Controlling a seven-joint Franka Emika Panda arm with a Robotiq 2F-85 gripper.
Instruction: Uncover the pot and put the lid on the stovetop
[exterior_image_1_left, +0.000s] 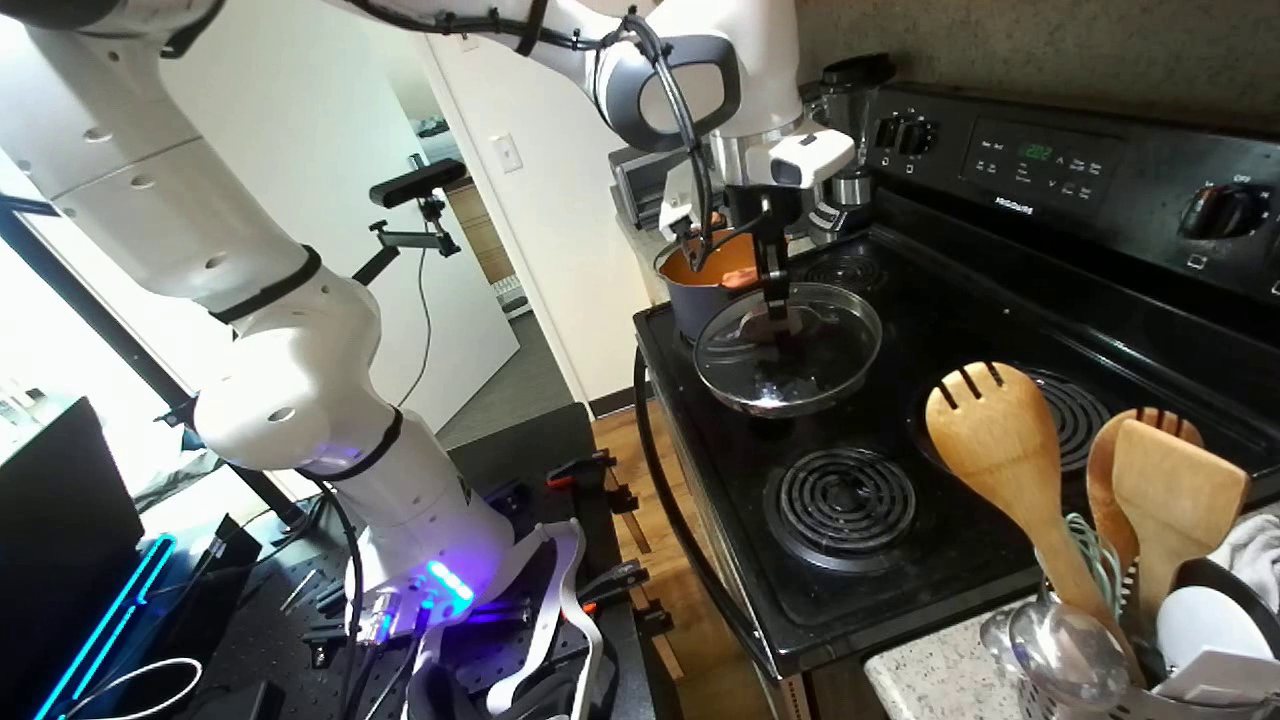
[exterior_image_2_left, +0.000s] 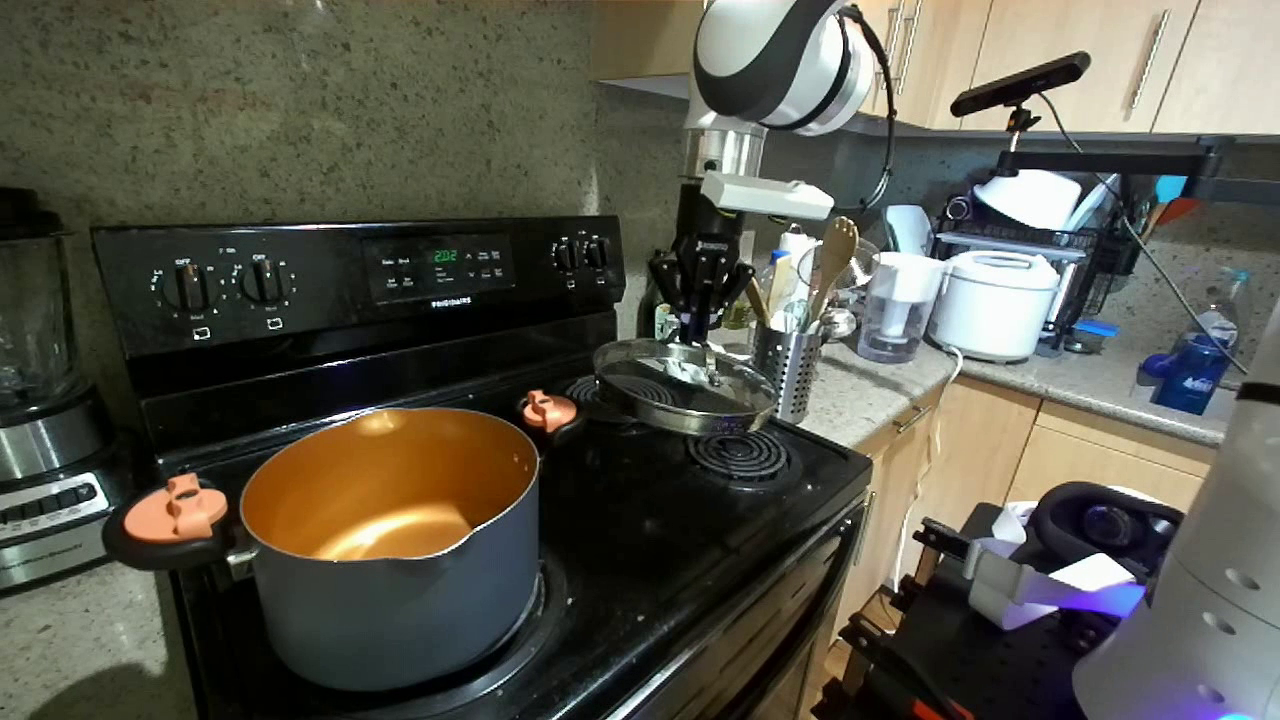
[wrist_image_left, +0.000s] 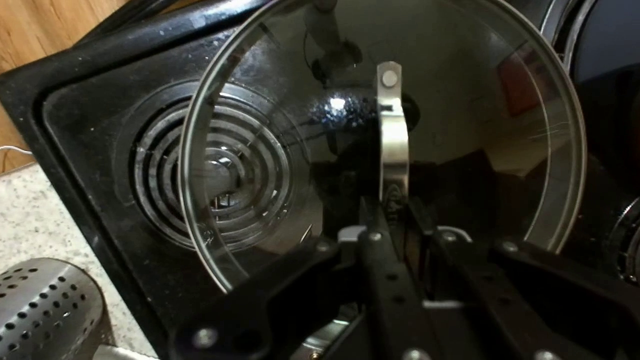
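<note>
The pot (exterior_image_2_left: 390, 610) is open, dark grey outside and copper-orange inside, standing on a stovetop burner; it also shows in an exterior view (exterior_image_1_left: 697, 305), partly behind the arm and lid. The lid (exterior_image_2_left: 680, 390) is clear glass with a metal rim and arched metal handle (wrist_image_left: 394, 145). My gripper (wrist_image_left: 396, 215) is shut on this handle; it also shows in both exterior views (exterior_image_1_left: 776, 300) (exterior_image_2_left: 697, 335). The lid (exterior_image_1_left: 780, 370) appears held just above the black stovetop (exterior_image_2_left: 620, 530), off to the side of the pot, slightly tilted. In the wrist view the lid (wrist_image_left: 460, 110) partly overlaps a coil burner (wrist_image_left: 165, 165).
A perforated utensil holder (exterior_image_2_left: 790, 370) with wooden spatulas (exterior_image_1_left: 1000, 440) stands on the counter beside the stove; it also shows in the wrist view (wrist_image_left: 50, 305). The rear control panel (exterior_image_2_left: 430, 280) rises behind the stovetop. A blender (exterior_image_2_left: 45, 480) stands near the pot. Pot handles (exterior_image_2_left: 180, 520) stick out.
</note>
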